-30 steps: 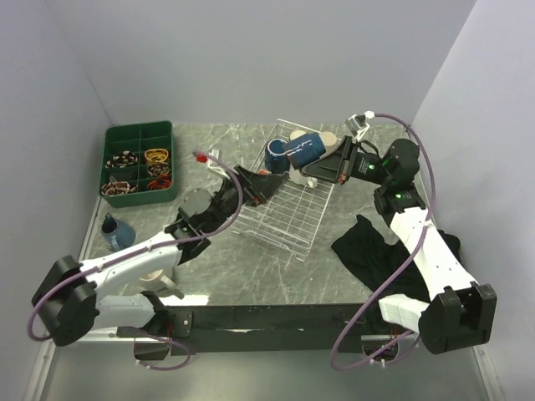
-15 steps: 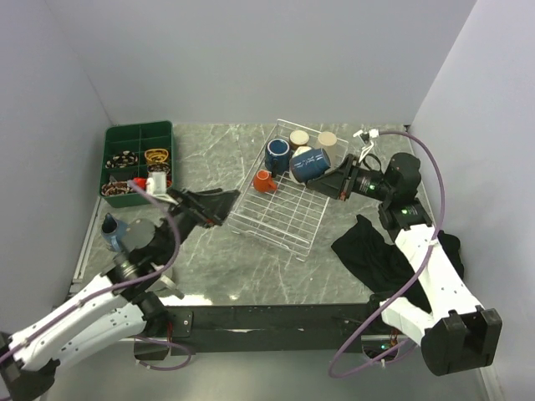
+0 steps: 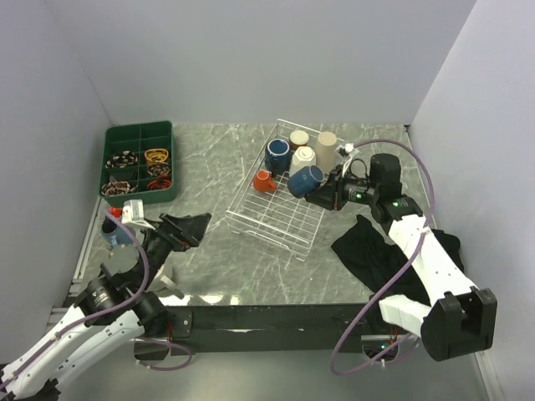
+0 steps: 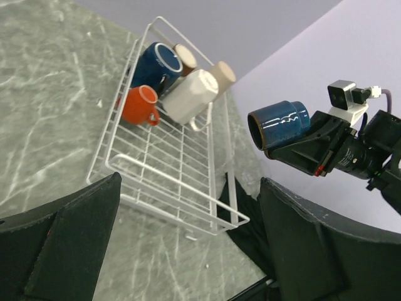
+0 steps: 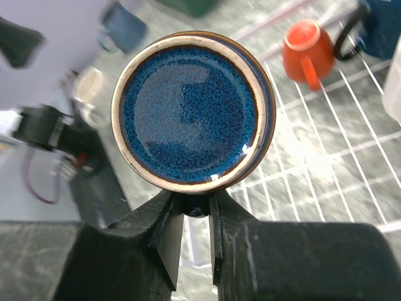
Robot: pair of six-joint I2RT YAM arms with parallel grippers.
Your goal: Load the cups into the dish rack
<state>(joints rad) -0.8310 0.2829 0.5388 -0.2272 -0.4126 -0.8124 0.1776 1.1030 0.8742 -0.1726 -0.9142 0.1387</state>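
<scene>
Cup (image 5: 191, 113) end-on for right wrist (side-on from left).

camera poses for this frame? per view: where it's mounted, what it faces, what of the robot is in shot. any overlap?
Top external: above and behind the bases, looking down on the table; both arms and the dish rack show.
Left wrist: on the left arm, facing across the table at the rack and the right tool holding a dark blue cup; its own open fingers frame the bottom.
Right wrist: looks along its own fingers at that cup end-on, with the rack beyond.
Shared: both wrist views show the orange cup in the rack.
</scene>
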